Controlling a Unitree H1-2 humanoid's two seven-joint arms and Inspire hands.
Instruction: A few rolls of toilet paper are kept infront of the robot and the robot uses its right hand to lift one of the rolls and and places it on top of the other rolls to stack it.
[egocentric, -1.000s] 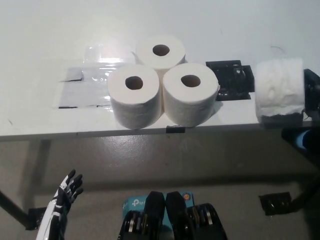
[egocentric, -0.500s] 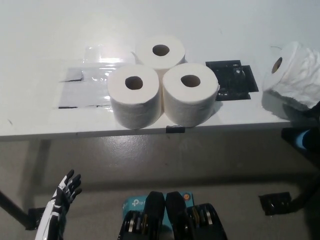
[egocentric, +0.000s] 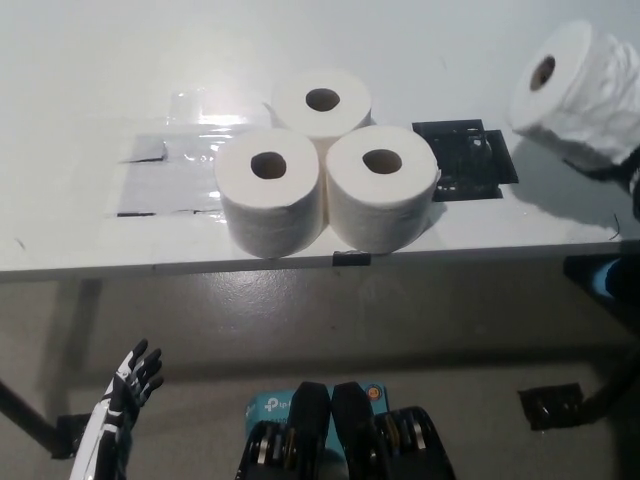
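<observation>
Three white toilet paper rolls stand upright, touching, in a cluster on the white table (egocentric: 80, 60): a back roll (egocentric: 321, 100), a front-left roll (egocentric: 269, 188) and a front-right roll (egocentric: 382, 184). A fourth roll (egocentric: 575, 95) is held tilted in the air above the table's right end, its core hole facing left. My black right hand (egocentric: 622, 165) grips it from below and behind, mostly out of the picture. My white left hand (egocentric: 132, 383) hangs below the table at the lower left, fingers apart and holding nothing.
A black tape patch (egocentric: 462, 158) lies on the table right of the cluster. Clear shiny tape and grey patches (egocentric: 170, 180) lie to the left. The table's front edge (egocentric: 300, 268) runs across mid-picture. Below it is grey floor with a black marker (egocentric: 550, 405).
My right hand has lifted the fourth roll up off the table's right end and tipped it, so its core hole now faces left. The three standing rolls and the left hand stayed put.
</observation>
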